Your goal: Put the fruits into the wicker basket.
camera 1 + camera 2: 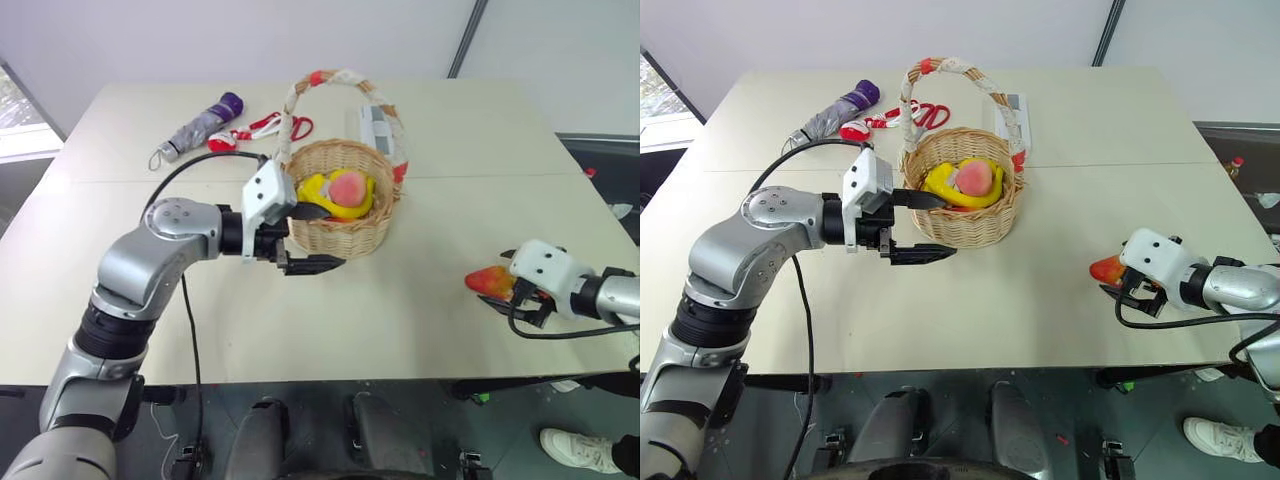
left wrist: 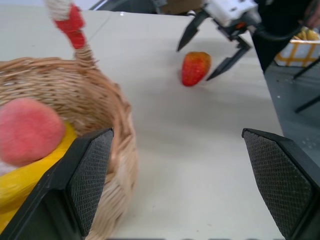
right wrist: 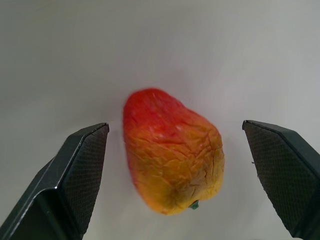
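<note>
Right hand [image 3: 175,165] released, fingers straddling the mango [image 3: 172,152] near the worktop's [image 1: 420,300] right edge: lower squarely, clench gently. Left hand [image 1: 305,240] released beside the wicker basket [image 1: 340,235].

Round tan woven wicker basket [image 1: 338,222], coarse weave; red-orange mango [image 3: 172,151], matt, finely wrinkled skin; pink peach [image 2: 27,131], fuzzy; black finger pads [image 3: 82,165], cross-hatched texture; beige table [image 1: 400,300], smooth, matt.
</note>
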